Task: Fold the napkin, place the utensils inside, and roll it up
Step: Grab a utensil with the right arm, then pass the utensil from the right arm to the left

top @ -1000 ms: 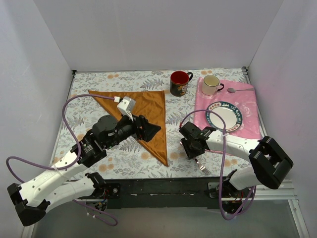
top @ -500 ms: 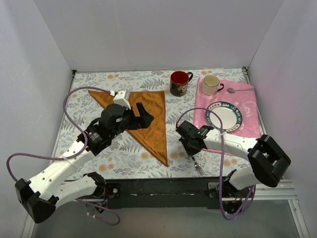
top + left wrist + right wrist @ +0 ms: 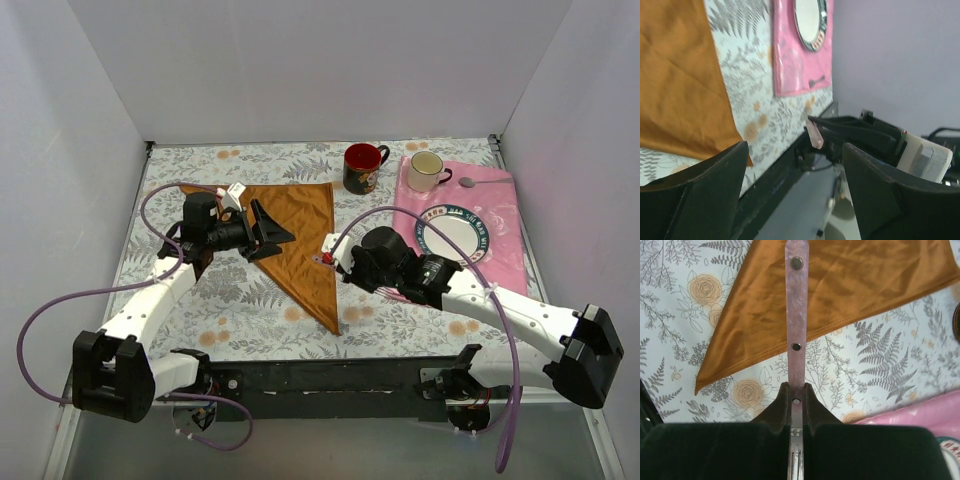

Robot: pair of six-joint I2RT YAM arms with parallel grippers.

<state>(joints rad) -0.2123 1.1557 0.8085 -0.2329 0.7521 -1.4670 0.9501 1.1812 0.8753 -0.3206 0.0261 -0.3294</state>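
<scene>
The right tool (image 3: 796,390), clenched on one utensil (image 3: 796,315), has come from the near edge to the folded napkin (image 3: 305,215), a triangle on the tabletop (image 3: 240,300). The left tool (image 3: 262,228) has backed off, released. Pinched so narrowly, the utensil could pivot and land crooked.

Open lane: front-left of bench (image 3: 250,310), bare floral cover between napkin (image 3: 305,240) and front edge. Back-left corner open too. Back edge: red mug (image 3: 362,167) and white mug (image 3: 427,171) stand near each other, tight gap. Right side carries pink cloth (image 3: 505,200) with plate (image 3: 455,233). Right arm (image 3: 500,305) lies across front-right. Right gripper (image 3: 336,258), fingers clamped on utensil (image 3: 796,315), sits at napkin's right edge. Left gripper (image 3: 272,222), fingers spread, hangs over napkin's left part. Walls (image 3: 300,70) back, left, right.
</scene>
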